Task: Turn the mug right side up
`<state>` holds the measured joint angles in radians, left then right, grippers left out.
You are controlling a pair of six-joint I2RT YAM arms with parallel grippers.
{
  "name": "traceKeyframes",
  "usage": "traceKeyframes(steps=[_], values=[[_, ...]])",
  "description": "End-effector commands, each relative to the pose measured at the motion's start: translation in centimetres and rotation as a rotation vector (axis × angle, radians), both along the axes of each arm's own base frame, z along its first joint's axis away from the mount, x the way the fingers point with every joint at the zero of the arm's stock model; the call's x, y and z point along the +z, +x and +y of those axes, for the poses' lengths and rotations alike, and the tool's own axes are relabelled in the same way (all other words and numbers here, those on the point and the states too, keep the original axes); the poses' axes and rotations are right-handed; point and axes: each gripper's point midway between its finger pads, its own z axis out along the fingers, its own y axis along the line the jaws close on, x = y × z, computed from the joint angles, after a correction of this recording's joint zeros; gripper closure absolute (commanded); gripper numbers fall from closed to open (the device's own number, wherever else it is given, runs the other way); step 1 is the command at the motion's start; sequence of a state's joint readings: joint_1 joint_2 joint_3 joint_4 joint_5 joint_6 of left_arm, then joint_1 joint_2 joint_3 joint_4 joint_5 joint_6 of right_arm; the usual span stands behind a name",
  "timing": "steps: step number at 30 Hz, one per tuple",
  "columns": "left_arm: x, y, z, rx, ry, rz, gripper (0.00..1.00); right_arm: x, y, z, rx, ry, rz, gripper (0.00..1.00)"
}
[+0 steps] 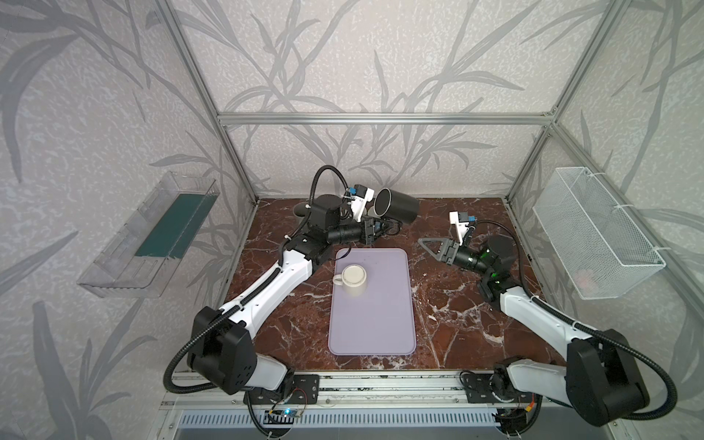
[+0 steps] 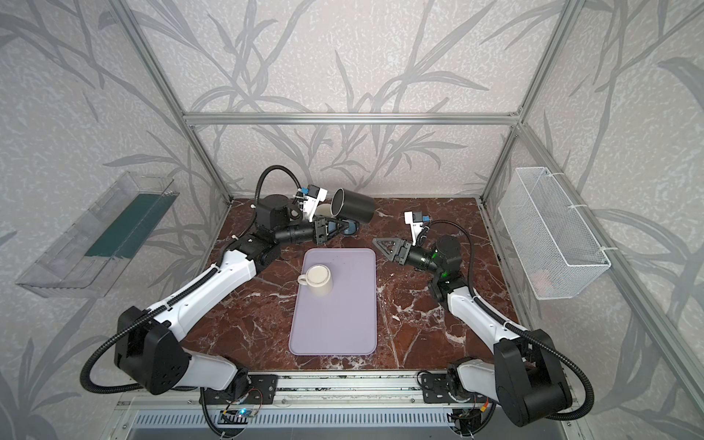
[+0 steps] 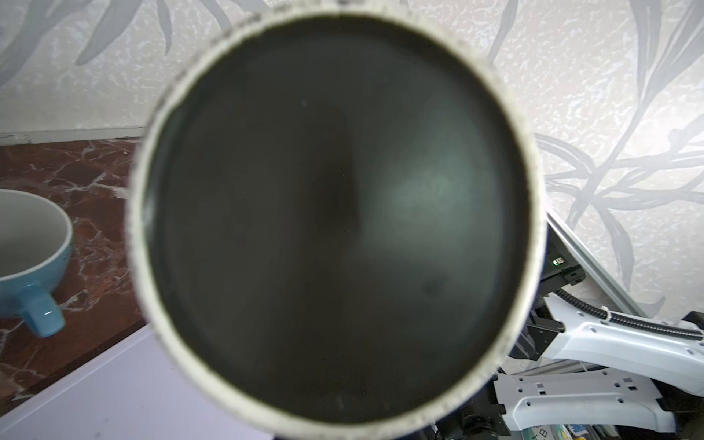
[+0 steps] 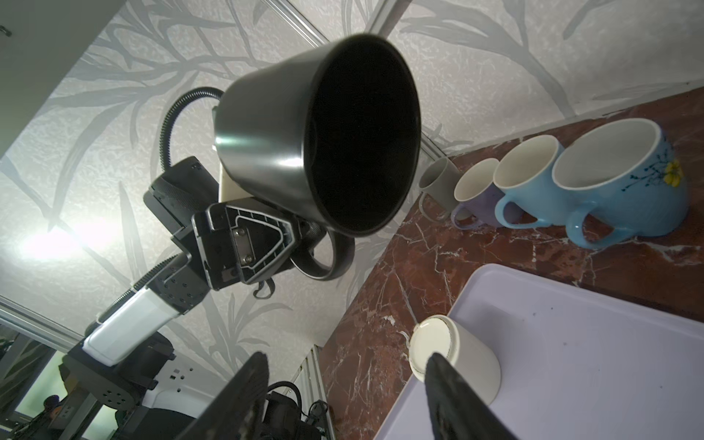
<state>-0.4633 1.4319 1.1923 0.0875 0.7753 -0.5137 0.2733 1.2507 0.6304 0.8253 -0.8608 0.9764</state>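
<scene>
Because the left gripper (image 4: 284, 236) is clamped on the handle (image 4: 331, 266) of the black mug (image 1: 398, 208), the mug hangs in the air just beyond the far edge of the lavender mat (image 1: 373, 327), free to be rolled by the wrist. Its long axis lies near level, with the mouth towards the right arm and the pale-ringed base towards the left wrist camera, so by my judgement it is about half turned. The right gripper (image 1: 426, 244) hovers nearby, jaws apart and empty.
</scene>
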Motion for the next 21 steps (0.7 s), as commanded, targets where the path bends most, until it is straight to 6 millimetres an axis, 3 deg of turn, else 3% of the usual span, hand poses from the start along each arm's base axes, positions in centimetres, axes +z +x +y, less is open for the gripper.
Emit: traceKeyframes(steps=[1,10,21], values=[[6.1,-1.4,-0.7,-0.06,-0.172,-0.155,1.0,2.0,-0.1,0.1,-0.003,0.061,-0.074,0.34],[7.3,-2.6,-1.6,-0.106,-0.273,-0.163,1.0,3.5,0.1,1.0,0.042,0.129,-0.109,0.38],[6.6,-3.1,-2.8,-0.134,-0.279,-0.146,1.0,5.1,-0.8,1.0,0.06,0.154,-0.166,0.43]])
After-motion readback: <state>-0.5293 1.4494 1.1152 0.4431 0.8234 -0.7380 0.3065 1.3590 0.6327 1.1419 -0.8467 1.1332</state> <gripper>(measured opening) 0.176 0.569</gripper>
